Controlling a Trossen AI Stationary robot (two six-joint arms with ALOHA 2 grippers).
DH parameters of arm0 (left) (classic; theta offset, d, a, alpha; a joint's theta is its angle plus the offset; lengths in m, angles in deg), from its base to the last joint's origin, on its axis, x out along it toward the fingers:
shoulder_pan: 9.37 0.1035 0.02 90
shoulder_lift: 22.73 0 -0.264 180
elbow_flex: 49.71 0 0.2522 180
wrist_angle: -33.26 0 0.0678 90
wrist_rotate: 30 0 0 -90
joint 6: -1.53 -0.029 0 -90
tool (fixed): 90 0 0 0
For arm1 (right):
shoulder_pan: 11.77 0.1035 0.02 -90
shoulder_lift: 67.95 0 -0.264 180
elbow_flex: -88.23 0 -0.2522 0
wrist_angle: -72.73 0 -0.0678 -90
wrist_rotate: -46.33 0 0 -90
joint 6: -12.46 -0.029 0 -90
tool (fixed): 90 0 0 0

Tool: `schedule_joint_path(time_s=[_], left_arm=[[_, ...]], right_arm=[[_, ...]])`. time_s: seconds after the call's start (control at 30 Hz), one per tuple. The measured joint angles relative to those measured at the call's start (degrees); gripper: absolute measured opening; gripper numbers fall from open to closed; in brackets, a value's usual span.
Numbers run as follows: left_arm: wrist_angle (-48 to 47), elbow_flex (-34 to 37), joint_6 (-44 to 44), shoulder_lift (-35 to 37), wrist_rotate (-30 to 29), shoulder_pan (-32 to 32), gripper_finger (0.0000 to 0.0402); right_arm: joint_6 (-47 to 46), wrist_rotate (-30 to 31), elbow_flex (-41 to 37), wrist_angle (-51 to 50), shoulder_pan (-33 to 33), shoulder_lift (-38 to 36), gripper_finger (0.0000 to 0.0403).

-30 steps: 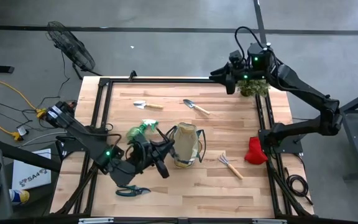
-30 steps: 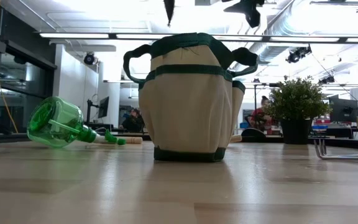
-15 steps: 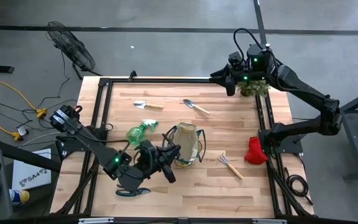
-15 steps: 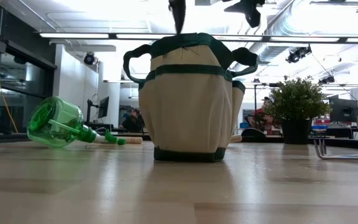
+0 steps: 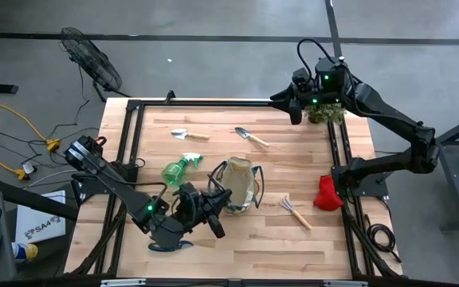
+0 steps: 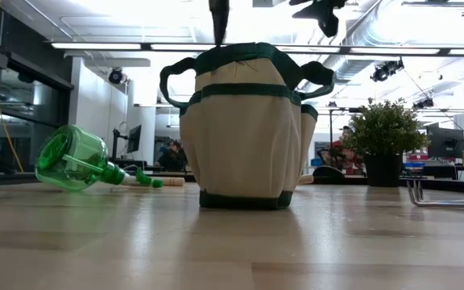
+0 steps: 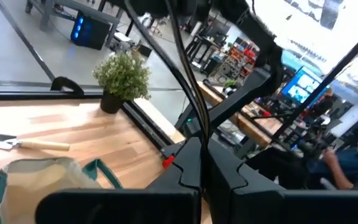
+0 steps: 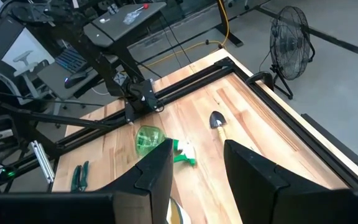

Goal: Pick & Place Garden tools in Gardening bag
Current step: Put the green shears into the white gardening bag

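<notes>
I see the gardening bag (image 5: pixel 241 186) standing upright mid-counter (image 5: pixel 309 159) just beside my left claw (image 5: pixel 217 198), pressed together empty, the green spray bottle (image 5: pixel 178 168) lying just behind that claw, while my right claw (image 5: pixel 292 106) hangs spread at the far edge near the potted plant (image 5: pixel 326 114).

left hand (image 5: pixel 216 209) shifted forward beside gardening bag (image 5: pixel 240 185)

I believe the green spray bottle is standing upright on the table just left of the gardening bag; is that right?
Not quite: the green spray bottle is lying on its side, not upright, as the low view shows. It is indeed left of the gardening bag.
</notes>
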Motion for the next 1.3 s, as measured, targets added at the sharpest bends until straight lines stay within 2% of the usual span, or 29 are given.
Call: schedule_joint_path(time_s=[0.6, 0.97, 1.3], left_arm=[[-3.98, 0.03, 5.24, -1.02, 0.74, 0.07, 0.0], [-6.24, -0.04, 7.81, -1.69, 2.7, 1.9, 0.0], [-9.3, 0.06, 10.33, -3.0, 2.02, 3.48, 0.0]], right_arm=[[0.0, 0.07, 0.0, -0.02, 0.0, 0.0, 0.0135], [-0.01, 0.11, 0.0, -0.04, 0.0, 0.0, 0.0135], [-0.01, 0.09, 0.0, -0.09, 0.0, 0.0, 0.0135]])
